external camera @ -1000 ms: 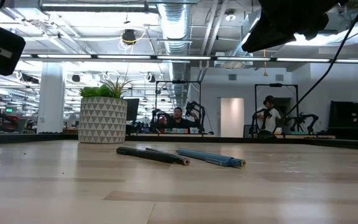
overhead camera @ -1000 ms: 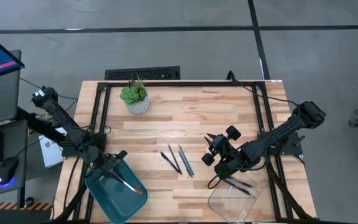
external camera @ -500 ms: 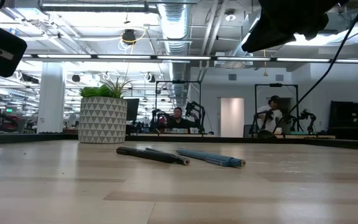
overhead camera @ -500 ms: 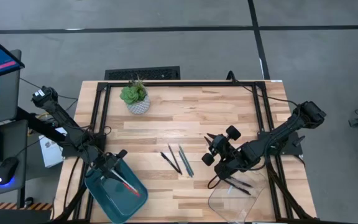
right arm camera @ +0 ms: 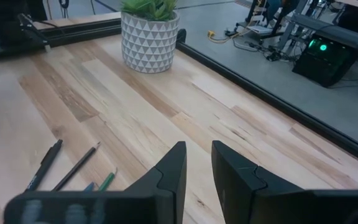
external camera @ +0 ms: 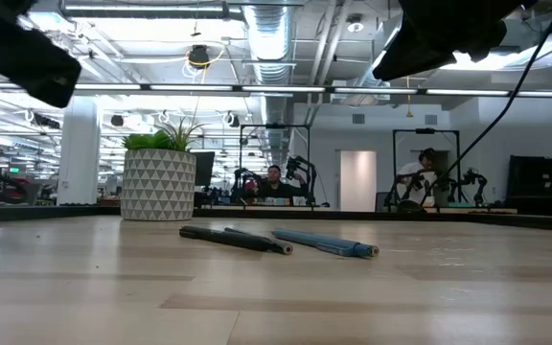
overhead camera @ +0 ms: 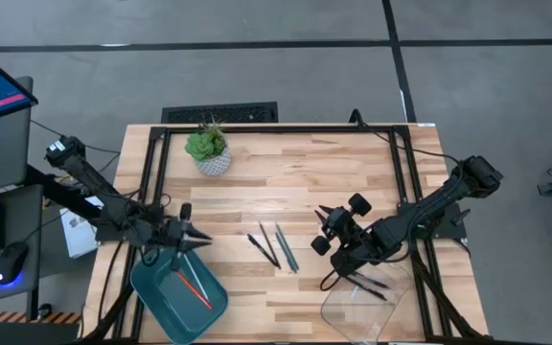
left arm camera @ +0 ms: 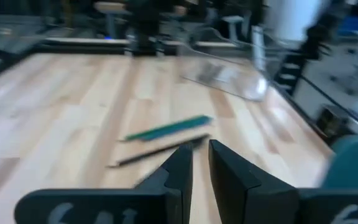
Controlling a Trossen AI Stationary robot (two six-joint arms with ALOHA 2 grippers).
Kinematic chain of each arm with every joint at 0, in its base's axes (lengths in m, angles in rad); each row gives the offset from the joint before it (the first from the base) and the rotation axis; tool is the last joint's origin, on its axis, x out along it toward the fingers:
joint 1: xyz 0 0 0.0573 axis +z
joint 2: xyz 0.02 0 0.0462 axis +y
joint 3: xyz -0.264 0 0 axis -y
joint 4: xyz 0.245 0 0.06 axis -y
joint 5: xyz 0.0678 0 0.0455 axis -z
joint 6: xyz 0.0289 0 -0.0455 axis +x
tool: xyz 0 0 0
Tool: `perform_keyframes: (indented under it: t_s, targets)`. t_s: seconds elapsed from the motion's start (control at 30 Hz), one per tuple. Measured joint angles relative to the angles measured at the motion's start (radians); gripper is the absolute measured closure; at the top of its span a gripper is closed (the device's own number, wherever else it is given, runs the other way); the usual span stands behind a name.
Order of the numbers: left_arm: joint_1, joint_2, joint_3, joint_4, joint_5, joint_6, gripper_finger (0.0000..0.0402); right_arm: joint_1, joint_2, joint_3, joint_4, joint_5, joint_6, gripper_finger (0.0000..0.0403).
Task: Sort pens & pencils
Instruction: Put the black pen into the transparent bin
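High view: wooden table [overhead camera: 286, 172]. Left gripper [overhead camera: 195, 240] above the table's front-left, at the far rim of a teal bin [overhead camera: 166, 305], fingers slightly apart, holding nothing. 1 orange-red pencil [overhead camera: 195, 288] lies inside the bin. 4 sticks lie loose mid-table: black pen [overhead camera: 263, 249], dark pencil [overhead camera: 270, 244], teal pen [overhead camera: 287, 248], green pencil. Right gripper [overhead camera: 326, 230] near them, fingers apart, empty. Clear tray [overhead camera: 338, 309] at front right holds 2 black pens [overhead camera: 372, 286]. Potted plant [overhead camera: 208, 149] at the back.

Low view: pot [external camera: 157, 184], black pen [external camera: 224, 238], teal pen [external camera: 326, 243] on the wood; people at benches far behind.

Left wrist view: fingers [left arm camera: 179, 171] narrowly parted, nothing between; green-teal pen [left arm camera: 166, 128] and a dark stick [left arm camera: 157, 150] ahead, side by side.

Right wrist view: fingers [right arm camera: 173, 169] apart, empty; black pen [right arm camera: 45, 164], dark pencil [right arm camera: 76, 165], pot [right arm camera: 149, 38] beyond.
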Motion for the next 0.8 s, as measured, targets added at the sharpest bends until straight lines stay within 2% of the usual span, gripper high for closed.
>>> perform_keyframes:
  t_s: [0.17,0.37,0.47,0.57,0.63,0.8]
  targets:
    - [0.139,0.0,0.013,0.001,0.0,0.047,0.0358,-0.02,0.0,0.0,0.004,0.002,0.0,0.0305]
    - [0.382,0.001,0.013,-0.002,0.055,0.018,0.0358,-0.057,0.0,0.0,0.027,0.001,0.0,0.0305]
    - [0.511,0.003,0.013,-0.004,0.173,-0.024,0.0358,-0.072,0.0,0.0,0.027,0.001,0.0,0.0305]
    - [0.618,0.03,0.013,-0.002,0.364,-0.023,0.0358,-0.08,0.0,0.0,0.028,-0.001,0.0,0.0305]
    - [0.677,0.063,0.014,0.002,0.452,-0.024,0.0358,-0.085,0.0,0.0,0.03,-0.001,0.0,0.0305]
    - [0.795,0.2,0.014,0.07,0.58,-0.001,0.0358,-0.085,0.0,0.0,0.031,-0.001,0.009,0.0305]
